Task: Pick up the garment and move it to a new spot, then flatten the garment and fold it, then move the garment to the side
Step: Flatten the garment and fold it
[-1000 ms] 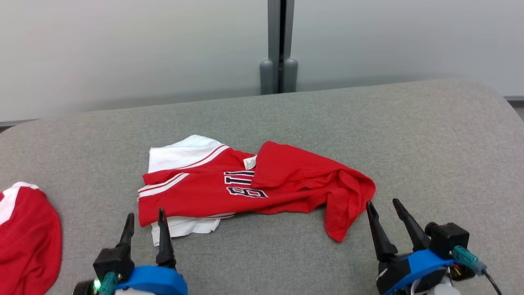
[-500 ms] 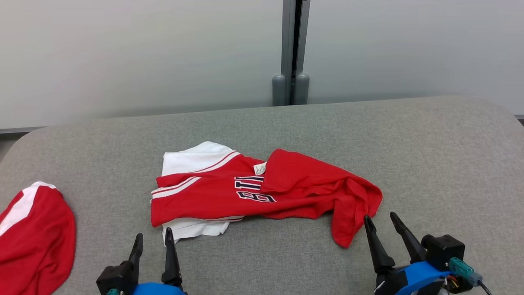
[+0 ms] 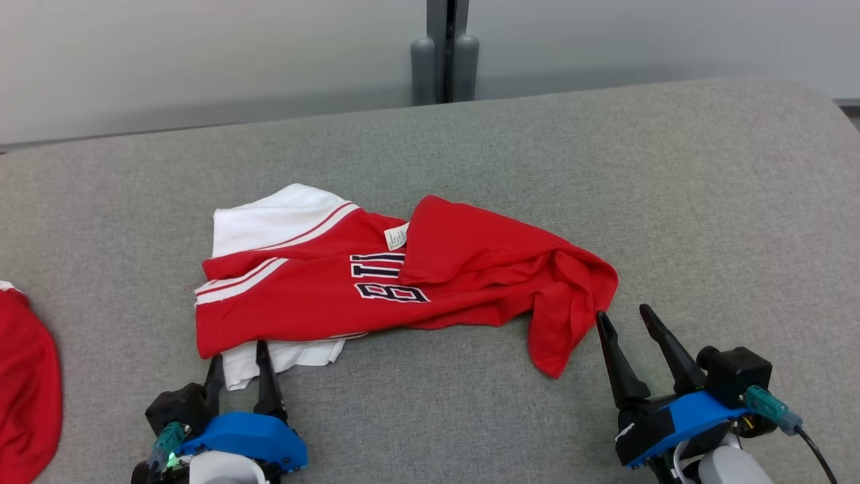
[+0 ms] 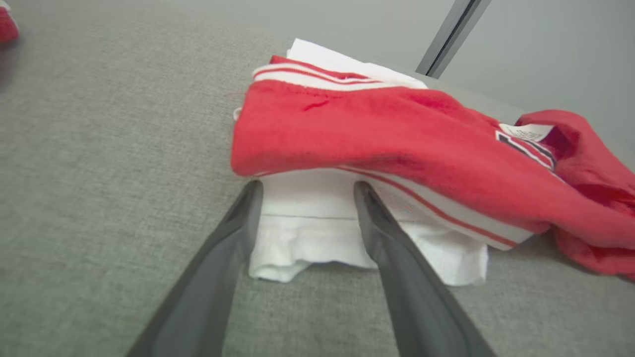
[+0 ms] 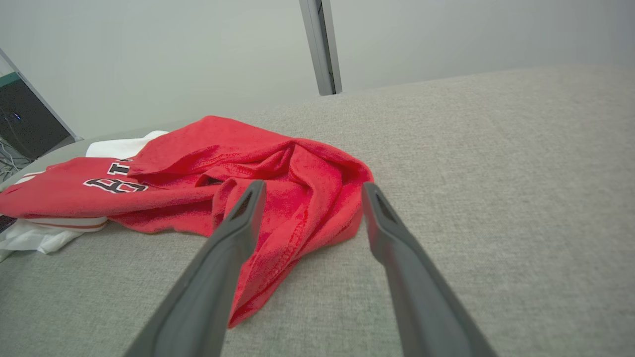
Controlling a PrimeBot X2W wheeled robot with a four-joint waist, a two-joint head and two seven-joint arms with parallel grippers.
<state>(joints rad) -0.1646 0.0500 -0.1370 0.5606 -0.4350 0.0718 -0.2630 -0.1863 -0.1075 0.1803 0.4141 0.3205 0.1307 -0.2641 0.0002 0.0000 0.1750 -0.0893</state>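
Observer: Since half a second ago the whole head view is shifted, so camera motion is recorded; the garment [image 3: 376, 296] is not seen to change shape. The left gripper [image 3: 238, 353] is now found with its tips over the white hem, where before they were just short of it.

Checker: Is anything gripped?

Observer: Nothing is gripped. The left fingers [image 4: 213, 277] are spread wide. One tip is seen at the edge of the white layer and the other over it, both just short of the red fold. Contact with the cloth cannot be told. The right gripper [image 3: 621, 310] is spread as wide and is empty. One of its fingers [image 5: 402, 272] is seen over bare table [image 3: 672, 202] beside the bunched red end, the other in front of the hanging red flap.

Checker: Where is the garment placed?

Observer: It is laid crumpled near the middle of the table, ahead of both grippers. The white part is turned to the left and the bunched red end to the right. Dark lettering and a small label [image 3: 396, 236] are noted near its centre. A second red cloth [image 3: 23, 376] is recorded at the left edge, well apart.
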